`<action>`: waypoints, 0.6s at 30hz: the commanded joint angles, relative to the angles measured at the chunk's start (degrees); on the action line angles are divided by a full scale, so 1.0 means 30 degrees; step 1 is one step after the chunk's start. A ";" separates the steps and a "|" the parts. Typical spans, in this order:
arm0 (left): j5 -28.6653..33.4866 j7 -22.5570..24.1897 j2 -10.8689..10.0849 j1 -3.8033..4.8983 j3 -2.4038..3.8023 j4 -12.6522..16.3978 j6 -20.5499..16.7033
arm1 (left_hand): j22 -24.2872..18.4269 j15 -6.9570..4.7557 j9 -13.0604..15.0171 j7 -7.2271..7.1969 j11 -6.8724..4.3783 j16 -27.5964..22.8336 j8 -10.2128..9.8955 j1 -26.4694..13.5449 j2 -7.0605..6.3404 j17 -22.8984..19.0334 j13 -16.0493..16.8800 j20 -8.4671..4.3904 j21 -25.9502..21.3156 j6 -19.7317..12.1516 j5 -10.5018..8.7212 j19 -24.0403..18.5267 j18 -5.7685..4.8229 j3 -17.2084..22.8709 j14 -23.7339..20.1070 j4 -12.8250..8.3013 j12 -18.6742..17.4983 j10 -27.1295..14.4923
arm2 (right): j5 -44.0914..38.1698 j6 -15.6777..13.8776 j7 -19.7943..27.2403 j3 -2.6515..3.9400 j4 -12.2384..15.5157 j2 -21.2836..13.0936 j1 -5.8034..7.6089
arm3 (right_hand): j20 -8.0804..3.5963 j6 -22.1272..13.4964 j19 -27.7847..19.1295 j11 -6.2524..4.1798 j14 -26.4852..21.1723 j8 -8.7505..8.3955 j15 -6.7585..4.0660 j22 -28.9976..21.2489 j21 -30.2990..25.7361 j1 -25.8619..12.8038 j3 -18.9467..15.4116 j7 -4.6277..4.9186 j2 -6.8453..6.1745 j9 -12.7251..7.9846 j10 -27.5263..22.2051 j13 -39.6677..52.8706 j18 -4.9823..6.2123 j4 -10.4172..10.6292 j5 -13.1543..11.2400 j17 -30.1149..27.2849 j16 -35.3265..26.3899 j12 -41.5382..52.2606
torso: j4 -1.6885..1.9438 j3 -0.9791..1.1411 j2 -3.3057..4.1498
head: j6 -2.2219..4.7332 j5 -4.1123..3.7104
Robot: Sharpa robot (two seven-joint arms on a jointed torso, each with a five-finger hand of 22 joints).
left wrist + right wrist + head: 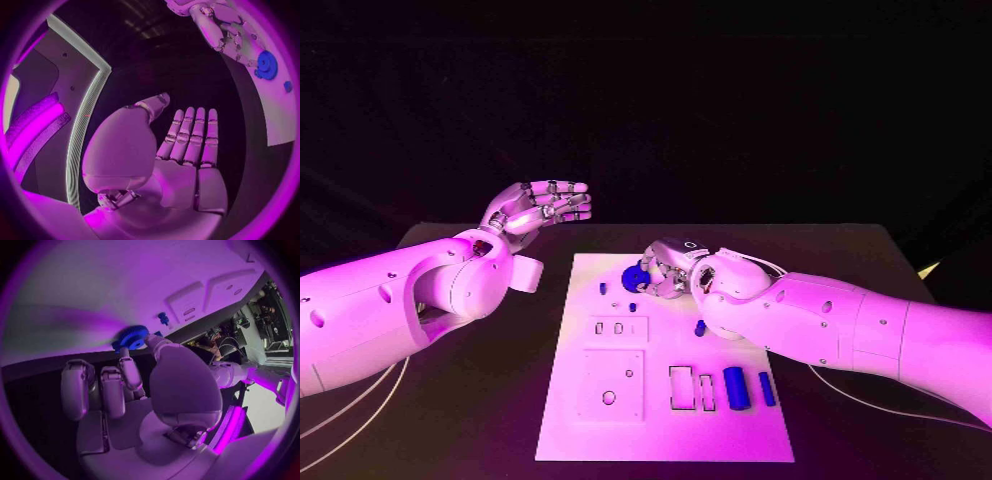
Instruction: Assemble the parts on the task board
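Note:
The white task board (668,420) lies in the middle of the black table. Over its far end my right hand (671,268) pinches a round blue gear (636,277) between thumb and a finger. The right wrist view shows the gear (132,337) at the fingertips of that hand (144,385), just above the board (125,285), with a small blue peg (164,318) standing beyond it. My left hand (545,205) hangs raised beyond the board's far left corner, fingers together and holding nothing. Its flat palm (181,155) faces the right hand (225,30) and the gear (267,65).
Small blue pegs (603,288) (633,307) (700,327) dot the board's far half. Two blue cylinders (734,387) (767,388) lie at its near right beside a rectangular recess (682,387). Two raised plates (615,327) (612,383) sit on the left side.

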 commanded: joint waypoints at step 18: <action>-0.0057 0.0124 -0.0079 0.0025 0.0020 0.0056 0.0073 | -0.0034 0.0012 0.0027 0.1474 0.0028 -0.0121 0.0126 0.0077 0.0148 -0.0026 -0.0002 -0.0001 -0.0119 -0.0036 -0.0010 -0.0096 -0.0362 -0.0058 0.0145 -0.0021 0.0020 -0.0069 | 0.0058 0.0808 -0.0148 -0.0119 0.1048 -0.1018 -0.0093 | -0.0014 0.0339 0.0123 -0.0064 0.1792 0.0035 0.0006 0.2213 0.0146 -0.0246 -0.0041 -0.0054 0.0061 0.0009 0.0286 0.0186 -0.0160 0.0029 0.0101 0.4193 0.0134 0.0228 | 0.0014 -0.0008 0.0004 | -0.0090 -0.0014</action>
